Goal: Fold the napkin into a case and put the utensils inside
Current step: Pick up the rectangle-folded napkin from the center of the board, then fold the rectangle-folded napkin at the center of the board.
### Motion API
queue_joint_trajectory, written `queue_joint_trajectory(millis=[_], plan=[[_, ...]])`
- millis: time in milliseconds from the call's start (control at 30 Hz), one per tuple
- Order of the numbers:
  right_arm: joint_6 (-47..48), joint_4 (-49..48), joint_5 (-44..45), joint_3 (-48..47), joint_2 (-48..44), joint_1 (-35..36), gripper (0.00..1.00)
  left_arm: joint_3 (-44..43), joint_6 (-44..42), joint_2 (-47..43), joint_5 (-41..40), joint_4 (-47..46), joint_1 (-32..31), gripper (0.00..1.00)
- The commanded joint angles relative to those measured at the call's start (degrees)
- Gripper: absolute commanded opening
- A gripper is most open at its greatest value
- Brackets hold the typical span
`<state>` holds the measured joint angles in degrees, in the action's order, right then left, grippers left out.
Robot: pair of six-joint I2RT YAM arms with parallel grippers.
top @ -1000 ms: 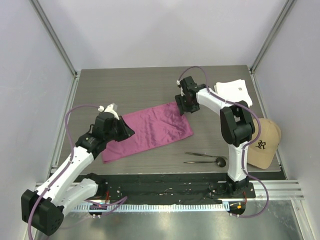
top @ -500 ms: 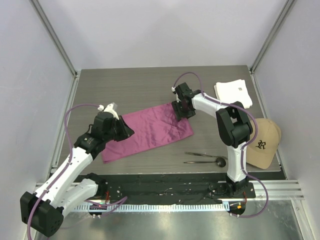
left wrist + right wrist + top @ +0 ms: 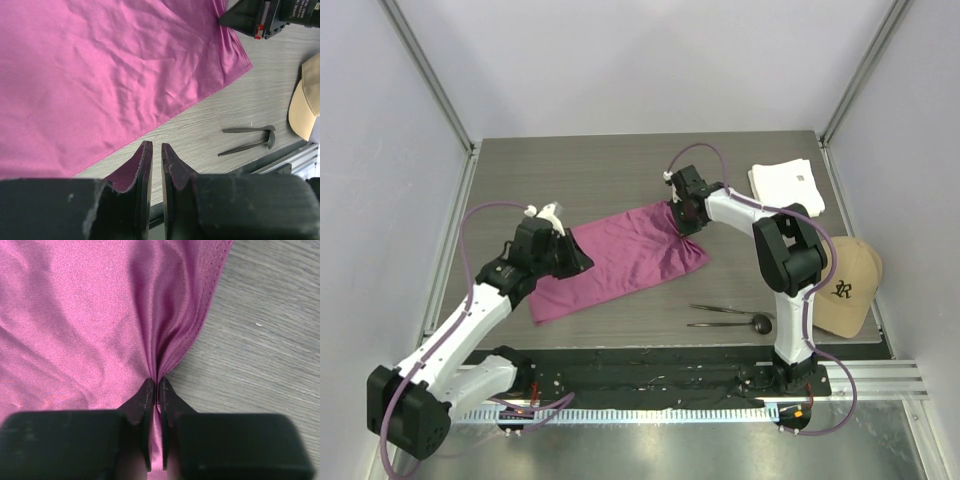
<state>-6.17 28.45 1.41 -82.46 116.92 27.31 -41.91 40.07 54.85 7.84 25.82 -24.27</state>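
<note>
Napkin [image 3: 620,262]: where does it lie? (A)

Middle of the table [image 3: 570,170], spread as a long magenta strip. It slants from near-left up to far-right and is creased at both ends. (B)

Right gripper [image 3: 154,382]? (A)

On the middle of the napkin's right edge. Jaws are pinched almost together with cloth between them, and the fabric gathers into tight pleats running into the fingertips. A stitched hem shows just beside the pinch. (B)

Left gripper [image 3: 155,147]? (A)

At the napkin's left end. Jaws are closed to a thin slit, and the fingers have a magenta sheen. It is above the napkin and holds nothing, as far as the wrist view shows. (B)

Utensils [image 3: 725,315]? (A)

Two thin dark pieces side by side on the table near the right arm's base, well apart from the napkin and both grippers. The spoon head [image 3: 760,322] is round and points right. (B)

Any writing? (A)

The tan cap [image 3: 850,270] at the right edge carries a dark stitched monogram [image 3: 842,291]; the letters are interlaced and not surely legible. Whether the white cloth [image 3: 780,190] at far right carries any can't be made out at this size. The left wrist view catches white print on the right arm's black housing [image 3: 300,7], tiny and cut by the frame edge, unreadable. (B)
</note>
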Motion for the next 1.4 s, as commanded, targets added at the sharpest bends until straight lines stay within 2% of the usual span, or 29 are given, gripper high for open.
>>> queue_joint_trajectory(millis=[0, 67, 233, 467, 967, 1200, 1367], plan=[[0.8, 0.4, 1.1, 2.0, 1.6, -0.1, 0.06, -1.0, 1.3, 4.2, 5.0, -7.0, -0.2, 0.17], [1.2, 0.5, 1.3, 0.9, 0.9, 0.0, 0.01, -1.1, 3.1, 6.6, 7.5, -9.3, -0.2, 0.17], [1.2, 2.4, 1.1, -2.9, -2.3, -0.1, 0.01, -4.1, 6.2, 16.4, 9.1, -14.3, -0.2, 0.16], [2.2, 5.6, 2.7, -6.0, -6.3, 0.0, 0.01, -12.0, 9.4, 31.4, 9.4, -15.8, -0.3, 0.14], [4.1, 9.2, 3.8, -9.7, -11.8, -0.1, 0.01, -28.5, 14.1, 55.5, 4.4, -17.4, -1.7, 0.11], [2.8, 9.3, 1.8, -11.9, -12.6, 2.0, 0.01, -33.8, 14.0, 61.8, 3.3, -16.4, -2.6, 0.11], [1.7, 12.1, 1.8, -16.1, -11.4, 4.7, 0.01, -34.2, 12.1, 57.2, 1.7, -13.0, -2.2, 0.11]])
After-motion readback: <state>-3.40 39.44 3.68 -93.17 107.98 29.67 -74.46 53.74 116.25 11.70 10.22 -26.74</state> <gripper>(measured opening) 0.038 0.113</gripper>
